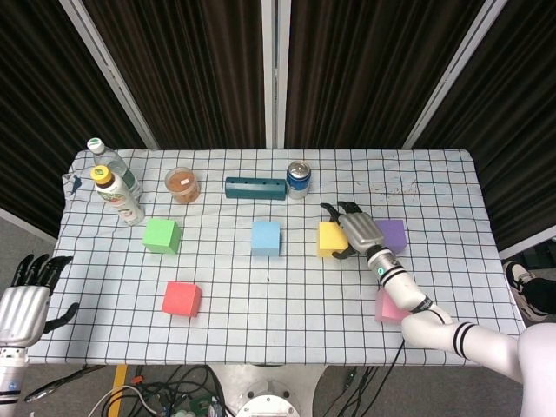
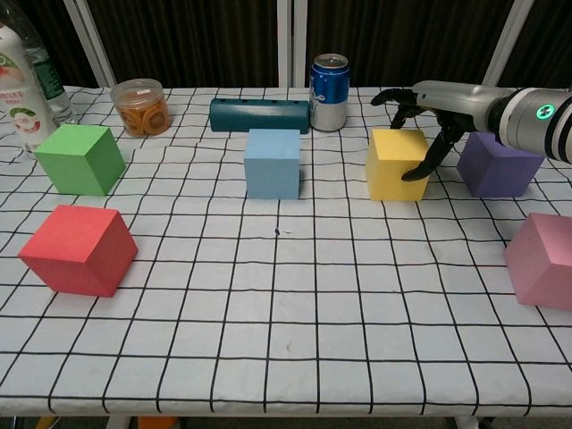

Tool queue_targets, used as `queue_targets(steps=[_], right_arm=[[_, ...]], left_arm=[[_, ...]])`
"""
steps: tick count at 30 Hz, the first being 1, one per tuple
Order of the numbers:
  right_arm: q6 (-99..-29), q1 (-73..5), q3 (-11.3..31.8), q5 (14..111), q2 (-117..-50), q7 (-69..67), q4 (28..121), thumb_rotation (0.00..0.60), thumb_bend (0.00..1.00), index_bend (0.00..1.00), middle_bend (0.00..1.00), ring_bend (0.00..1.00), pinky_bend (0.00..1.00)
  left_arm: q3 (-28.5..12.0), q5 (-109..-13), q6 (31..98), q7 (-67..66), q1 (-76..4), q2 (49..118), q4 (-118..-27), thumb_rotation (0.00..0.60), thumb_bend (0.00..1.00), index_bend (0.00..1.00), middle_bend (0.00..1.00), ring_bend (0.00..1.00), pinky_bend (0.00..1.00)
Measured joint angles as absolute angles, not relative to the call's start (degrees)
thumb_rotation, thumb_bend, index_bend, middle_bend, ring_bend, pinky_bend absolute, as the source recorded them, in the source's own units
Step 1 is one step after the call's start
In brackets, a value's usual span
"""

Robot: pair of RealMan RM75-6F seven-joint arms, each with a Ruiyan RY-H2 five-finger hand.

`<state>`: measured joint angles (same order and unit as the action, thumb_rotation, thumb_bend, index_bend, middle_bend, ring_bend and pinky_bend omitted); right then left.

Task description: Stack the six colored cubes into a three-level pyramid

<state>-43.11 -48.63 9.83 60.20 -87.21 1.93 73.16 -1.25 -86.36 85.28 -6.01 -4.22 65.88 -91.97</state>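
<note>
Yellow cube (image 2: pixel 396 164) at table centre-right, between light-blue cube (image 2: pixel 273 163) and purple cube (image 2: pixel 497 163), flanked by right hand (image 2: pixel 427 107): fingers spread over its top and right side, grip uncertain. Left hand (image 1: pixel 24 300) open, off table's left edge.

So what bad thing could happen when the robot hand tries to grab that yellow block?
The right hand is open at the yellow cube's right side, not gripping yet, so closing might just shove it toward the blue cube. The purple cube sits right beside the hand, so the arm could bump it.
</note>
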Motion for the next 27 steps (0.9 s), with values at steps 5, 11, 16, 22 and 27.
queue_targets(steps=[5,11,16,22,27], right_arm=[[-43.8,-48.54,10.77,60.82,-86.71,1.75,75.08,0.6,0.14,0.02,0.39,0.02,0.0],[-43.1,-50.33,12.66,59.18,-86.96,3.7,76.39,0.6,0.14,0.02,0.39,0.02,0.0],[-41.92,-52.37,13.47,56.52,-89.04,6.24,75.71,0.6,0.14,0.02,0.38,0.02,0.0],[-41.25,-54.67,14.29,52.66,-91.71,9.51,74.63,0.6,0.14,0.02,0.38,0.02,0.0],[-41.31,-56.15,14.52,49.38,-92.9,12.59,74.32,0.6,0.14,0.02,0.38,0.02,0.0]], left_arm=[[-1.3,-86.49,85.17,-6.04,-4.38,65.8,-91.93,0.6,0.21,0.14,0.14,0.08,0.05],[-1.3,-86.7,85.46,-5.67,-4.32,65.93,-91.57,0.6,0.21,0.14,0.14,0.08,0.05],[-1.24,-86.56,85.54,-5.15,-4.17,66.0,-91.17,0.6,0.21,0.14,0.14,0.08,0.05],[-1.12,-86.45,85.62,-4.24,-3.94,66.29,-90.27,0.6,0.21,0.14,0.14,0.08,0.05],[-1.07,-86.45,85.6,-3.24,-3.88,66.68,-89.22,0.6,0.21,0.14,0.14,0.08,0.05]])
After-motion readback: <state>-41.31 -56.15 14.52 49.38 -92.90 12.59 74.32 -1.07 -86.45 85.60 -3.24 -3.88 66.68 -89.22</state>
